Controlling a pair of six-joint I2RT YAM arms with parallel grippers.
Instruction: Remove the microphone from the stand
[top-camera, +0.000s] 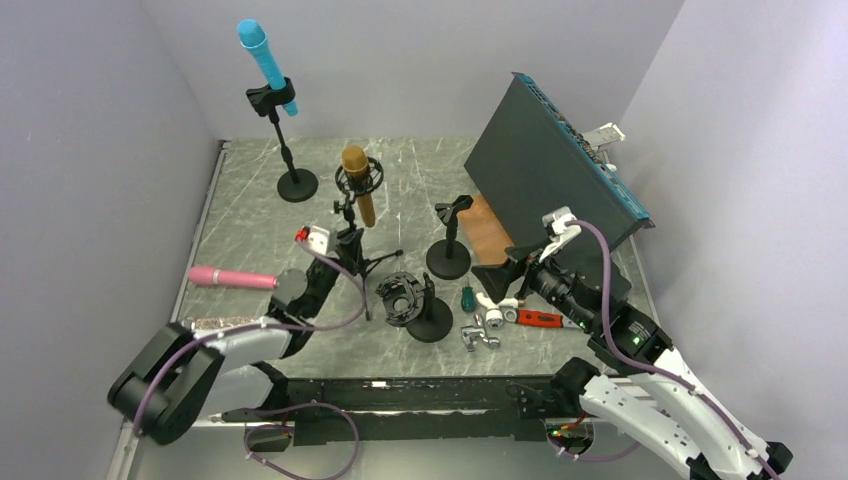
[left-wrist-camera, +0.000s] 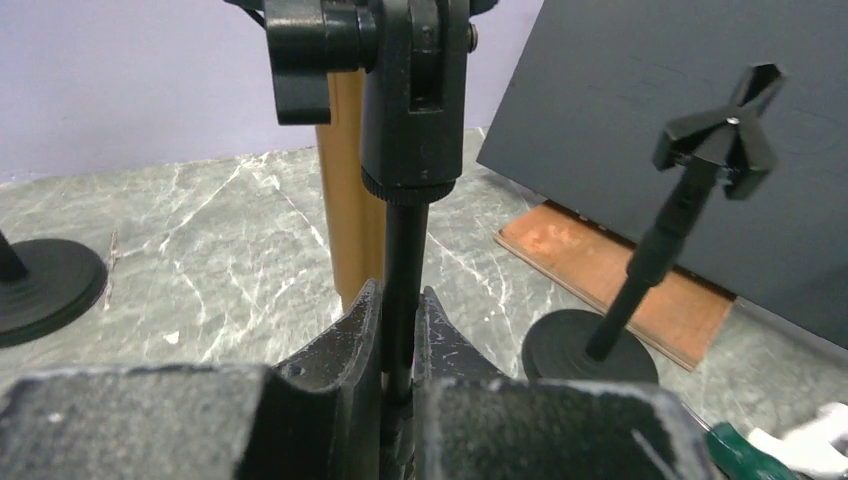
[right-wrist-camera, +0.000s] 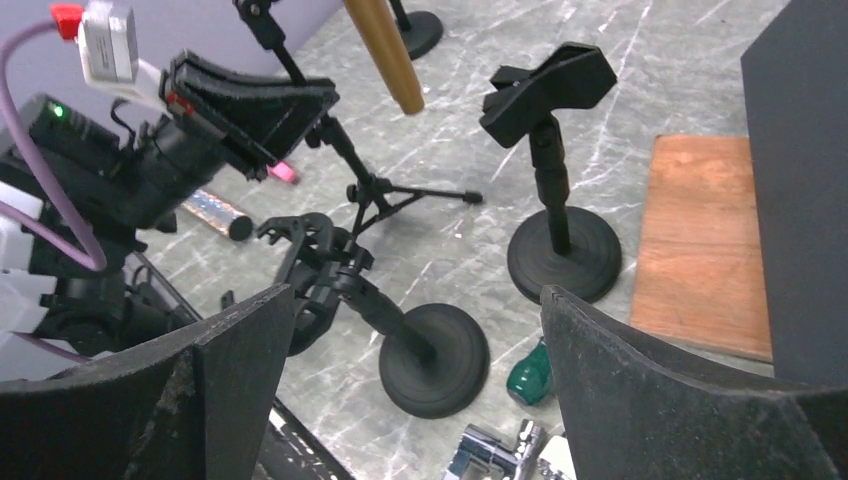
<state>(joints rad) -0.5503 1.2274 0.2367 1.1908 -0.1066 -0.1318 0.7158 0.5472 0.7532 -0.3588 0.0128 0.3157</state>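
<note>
- Jaws on the left side: shut tight, left gripper (left-wrist-camera: 398, 308) pinching the thin black pole (left-wrist-camera: 405, 250) of the tripod stand (top-camera: 366, 262), some way below the swivel joint.
- Nothing else in that grip; fingertips pressed to either side of the pole, no contact with the microphone.
- Just behind the pole in the left wrist view: gold microphone (left-wrist-camera: 350, 200), seated in the ring mount (top-camera: 359, 177) at the top of the same stand, head up, tail hanging down beside the pole.
- Seen from above, set near the middle of the table and tilted a little off upright.
- Step in hand, as a judgement: moving the stand by its pole, about to let go; pulling the microphone out not yet begun.
- Further right: empty clip stand (right-wrist-camera: 553, 150) standing upright, and a short upright stand (right-wrist-camera: 400, 335) with an empty ring mount, both between the microphone and the right arm.
- Jaws on the right side: spread wide and holding nothing, right gripper (right-wrist-camera: 415, 295) hovering high near the hand tools (top-camera: 495, 322), well apart from the microphone.
- Next move, by judgement: calls for opening the left gripper and letting go of the pole.
- Worth watching: a snug mount dragging the whole stand upward.
</note>
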